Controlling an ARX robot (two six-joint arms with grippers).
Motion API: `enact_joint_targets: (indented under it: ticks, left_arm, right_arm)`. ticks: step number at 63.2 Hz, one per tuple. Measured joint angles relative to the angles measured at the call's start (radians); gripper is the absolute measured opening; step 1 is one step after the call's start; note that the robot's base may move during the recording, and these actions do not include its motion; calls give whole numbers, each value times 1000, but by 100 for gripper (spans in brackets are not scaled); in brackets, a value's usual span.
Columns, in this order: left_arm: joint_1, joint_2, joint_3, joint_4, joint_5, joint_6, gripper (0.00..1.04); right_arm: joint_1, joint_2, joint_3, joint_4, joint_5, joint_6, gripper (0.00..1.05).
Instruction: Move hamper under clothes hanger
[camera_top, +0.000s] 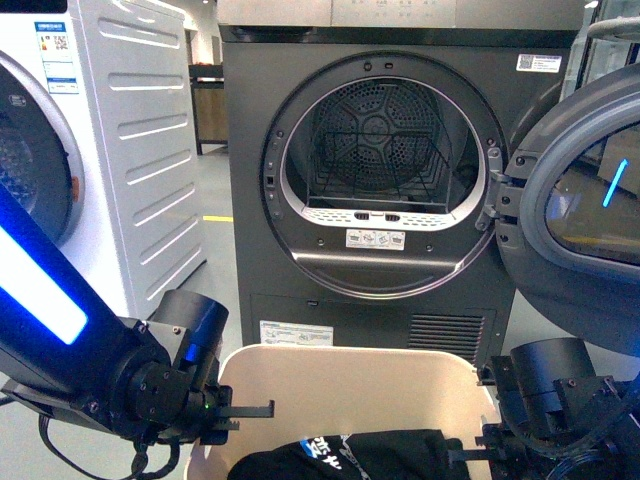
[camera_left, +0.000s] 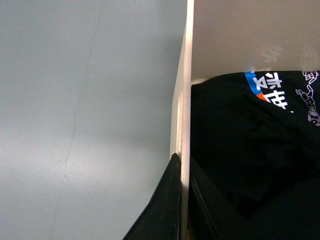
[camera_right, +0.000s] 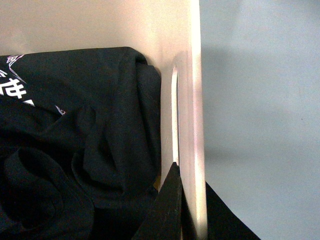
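The beige hamper (camera_top: 345, 353) sits low in the front view, just before the dryer, with a black printed garment (camera_top: 350, 455) heaped inside. My left gripper (camera_top: 237, 413) is shut on the hamper's left wall and my right gripper (camera_top: 472, 452) on its right wall. In the left wrist view the left gripper (camera_left: 183, 162) pinches the thin wall of the hamper (camera_left: 225, 35), one finger outside, one inside by the garment (camera_left: 250, 150). The right gripper (camera_right: 191, 175) clamps the hamper (camera_right: 100, 25) wall the same way beside the garment (camera_right: 75, 150). The clothes hanger is out of view.
A dark grey dryer (camera_top: 385, 170) stands directly ahead, its round door (camera_top: 590, 230) swung open to the right. A white washing machine (camera_top: 130, 130) stands at the left. Grey floor (camera_left: 75, 125) lies outside both hamper walls.
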Motion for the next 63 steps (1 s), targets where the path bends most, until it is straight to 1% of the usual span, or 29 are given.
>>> enact_joint_targets:
  ticks: [11, 63]
  left_arm:
    - [0, -37, -2, -4, -3, 13, 4]
    - [0, -38, -13, -11, -6, 14, 4]
  right_arm:
    - [-8, -38, -19, 12, -6, 1, 3]
    - [-8, -40, -32, 19, -6, 3, 3]
